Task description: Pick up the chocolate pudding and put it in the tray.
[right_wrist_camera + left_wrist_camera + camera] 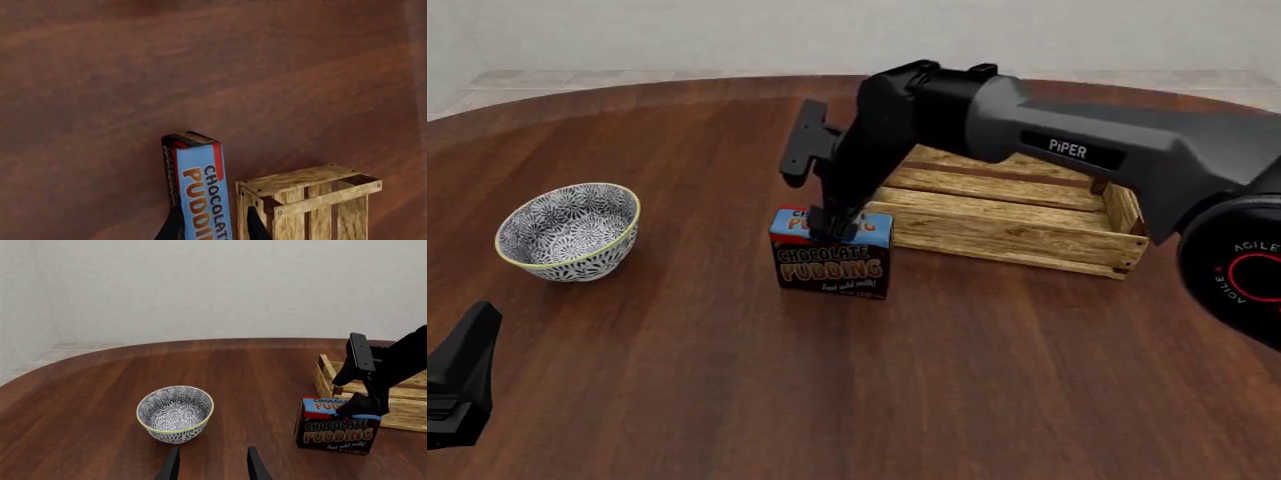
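Observation:
The chocolate pudding (831,262) stands upright on the table, just in front of the tray's (1014,245) left end. My right gripper (834,222) comes down from above and straddles the carton's blue top, open, with a finger on either side. In the right wrist view the carton (200,200) sits between the fingertips, with a small gap on the side of the tray (313,200). My left gripper (212,467) is open and empty, low at the near left, well away from the carton (337,430).
A white-and-blue patterned bowl (567,232) stands on the left part of the table, also in the left wrist view (175,412). The tray holds nothing that shows. The round brown table ends at its far edge (694,82).

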### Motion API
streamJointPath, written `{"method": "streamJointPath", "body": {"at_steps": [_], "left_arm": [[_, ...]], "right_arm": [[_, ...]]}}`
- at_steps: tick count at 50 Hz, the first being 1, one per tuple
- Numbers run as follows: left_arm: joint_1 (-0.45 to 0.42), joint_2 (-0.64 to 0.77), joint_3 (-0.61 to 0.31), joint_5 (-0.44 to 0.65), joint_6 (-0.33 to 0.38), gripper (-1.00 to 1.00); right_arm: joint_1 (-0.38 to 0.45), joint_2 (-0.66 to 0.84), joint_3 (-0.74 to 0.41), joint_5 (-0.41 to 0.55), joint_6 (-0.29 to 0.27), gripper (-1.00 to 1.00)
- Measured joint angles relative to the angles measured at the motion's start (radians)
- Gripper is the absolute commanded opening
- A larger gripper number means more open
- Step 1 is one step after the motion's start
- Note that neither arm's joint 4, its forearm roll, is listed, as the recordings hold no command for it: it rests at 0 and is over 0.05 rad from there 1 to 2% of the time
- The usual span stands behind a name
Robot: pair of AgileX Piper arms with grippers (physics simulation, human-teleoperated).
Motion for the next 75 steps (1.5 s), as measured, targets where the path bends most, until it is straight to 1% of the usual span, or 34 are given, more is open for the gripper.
{"method": "streamJointPath", "body": {"at_steps": [44, 75], "left_arm": [[0.0, 0.0, 0.0, 0.0, 0.0, 1.0], [0.0, 0.0, 0.0, 0.0, 0.0, 1.0]], "right_arm": [[0.021, 0.027, -0.004, -0.017, 0.031, 1.0], [0.021, 0.049, -0.021, -0.015, 0.041, 1.0]]}}
